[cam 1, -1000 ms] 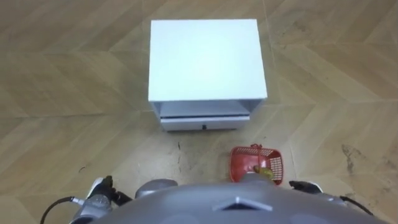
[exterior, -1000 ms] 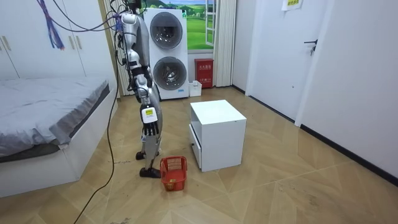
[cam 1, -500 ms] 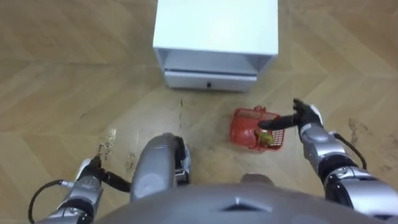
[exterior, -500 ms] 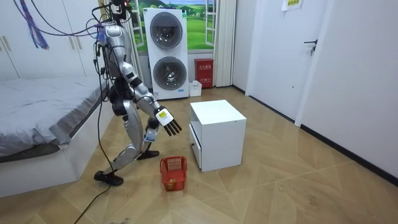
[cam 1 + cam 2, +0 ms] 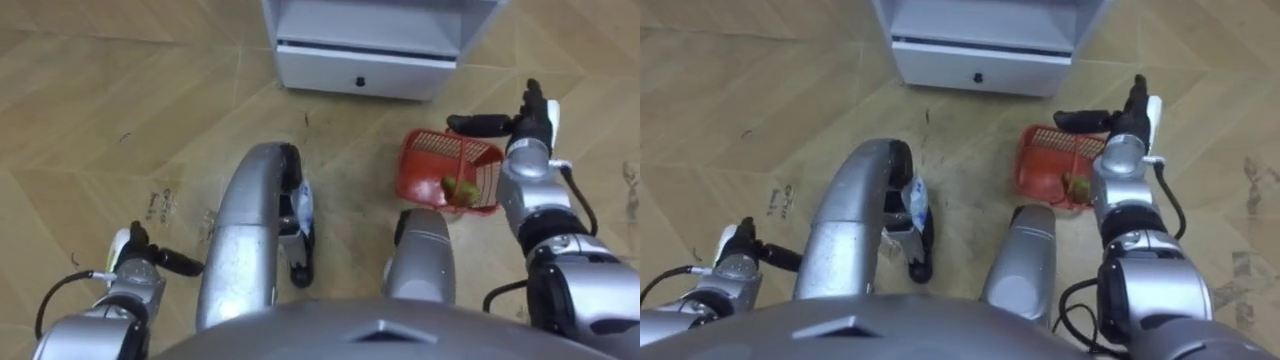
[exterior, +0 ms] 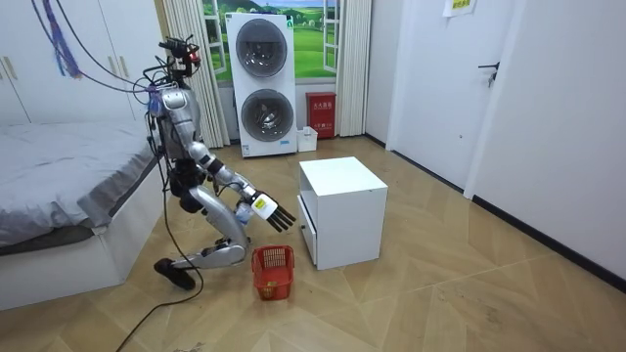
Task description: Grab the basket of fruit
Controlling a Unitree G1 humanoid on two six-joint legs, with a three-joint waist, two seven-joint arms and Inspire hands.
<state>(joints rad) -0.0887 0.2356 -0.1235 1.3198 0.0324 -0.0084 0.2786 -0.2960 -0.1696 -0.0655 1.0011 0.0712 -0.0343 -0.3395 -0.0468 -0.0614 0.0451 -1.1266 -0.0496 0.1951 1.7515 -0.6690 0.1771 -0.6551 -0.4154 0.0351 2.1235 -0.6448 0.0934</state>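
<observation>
1 second before this I had been standing upright by the fruit basket; by now I had sunk into a deep lunge over it, with my knees bent low, as the room view showed. The basket itself had not moved. It sat on the wooden floor just in front of the white cabinet, near the corner of its drawer, with a yellow-green fruit lying inside.

My right hand had swung forward and down in that time. It now hung over the far right side of the basket, fingers straight and thumb spread out towards the cabinet, holding nothing. From the room view I judged it was above the rim and not yet touching.

My left hand was low at my left side, well apart from the basket; it was open.

So the reach was nearly done but the grasp had not begun. I judged that the hand needed to drop further and curl round the rim or handle before any lifting.
</observation>
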